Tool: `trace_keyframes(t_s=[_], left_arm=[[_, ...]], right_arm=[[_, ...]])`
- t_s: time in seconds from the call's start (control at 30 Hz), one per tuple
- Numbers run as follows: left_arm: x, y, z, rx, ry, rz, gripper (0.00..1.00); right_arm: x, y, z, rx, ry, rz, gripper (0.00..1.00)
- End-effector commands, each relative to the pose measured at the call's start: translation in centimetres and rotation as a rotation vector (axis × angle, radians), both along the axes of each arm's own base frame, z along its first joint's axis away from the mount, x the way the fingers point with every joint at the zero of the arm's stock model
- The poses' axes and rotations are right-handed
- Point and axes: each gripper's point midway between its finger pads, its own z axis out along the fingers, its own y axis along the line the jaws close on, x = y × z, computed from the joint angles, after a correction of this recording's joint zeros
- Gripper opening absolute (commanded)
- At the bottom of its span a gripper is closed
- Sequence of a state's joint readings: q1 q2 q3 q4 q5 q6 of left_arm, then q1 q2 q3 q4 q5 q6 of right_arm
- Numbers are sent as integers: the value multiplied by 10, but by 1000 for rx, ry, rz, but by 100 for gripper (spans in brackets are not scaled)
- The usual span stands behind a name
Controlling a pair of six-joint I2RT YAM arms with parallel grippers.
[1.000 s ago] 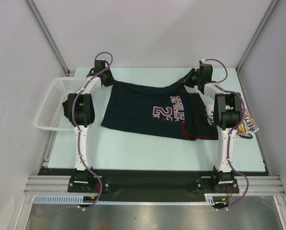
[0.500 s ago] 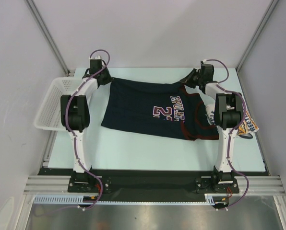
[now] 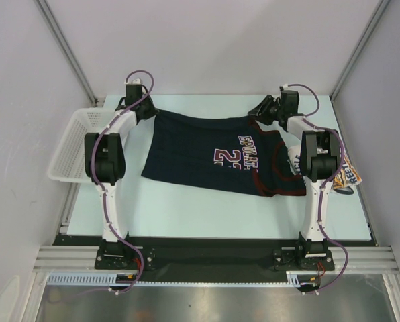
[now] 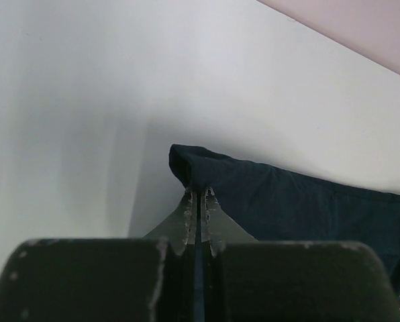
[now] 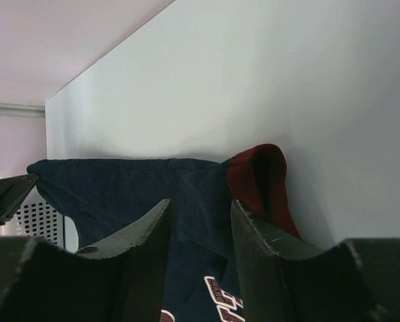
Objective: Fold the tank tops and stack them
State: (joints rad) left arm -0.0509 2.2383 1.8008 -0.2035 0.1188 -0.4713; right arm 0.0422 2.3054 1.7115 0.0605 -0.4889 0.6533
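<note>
The navy tank top (image 3: 213, 157) lies spread across the middle of the table (image 3: 186, 215), print up. The white tank top (image 3: 348, 176) is bunched at the right edge, mostly hidden by the right arm. We judge the cloth light and limp, quick to sag — best taken at corners or along the dark-red trim (image 5: 257, 178) (thicker, so likelier to hold). The left gripper (image 4: 198, 196) is clamped on a far corner of the navy top. The right gripper (image 5: 200, 204) has its jaws apart over the strap end, holding nothing. The wrist views show these grips — only the overhead view shows the whole spread and the basket (image 3: 72, 144).
</note>
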Motion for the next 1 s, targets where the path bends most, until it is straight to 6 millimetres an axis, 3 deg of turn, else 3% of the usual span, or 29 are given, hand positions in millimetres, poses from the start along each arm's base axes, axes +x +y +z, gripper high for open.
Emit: trace_keyframes(t_s=[0.0,0.23,0.33,0.63,0.7,0.8,0.9,0.97], left_arm=[[13,2,40,-25,-97,2,0],[14,0,49,-24,-114,-5,1],[13,-2,51,-35,-116,-10,1],[12,-2,59,-29,-124,-17,1],[11,-2,61,-30,-127,-19,1],[12,-1,65,-29,-131,-19,1],[11,-1,67,-30,-131,-20,1],[12,-2,72,-29,-143,-24,1]], right_arm=[[7,1,20,-40,-42,3,47],[13,-9,5,-121,-2,-38,47],[16,-4,-11,-122,28,-24,43],[18,7,-34,-108,56,-7,42],[18,9,-32,-97,51,-2,38],[20,11,-26,-92,38,-3,14],[20,8,-10,-90,18,-8,6],[22,3,7,-86,-3,-18,6]])
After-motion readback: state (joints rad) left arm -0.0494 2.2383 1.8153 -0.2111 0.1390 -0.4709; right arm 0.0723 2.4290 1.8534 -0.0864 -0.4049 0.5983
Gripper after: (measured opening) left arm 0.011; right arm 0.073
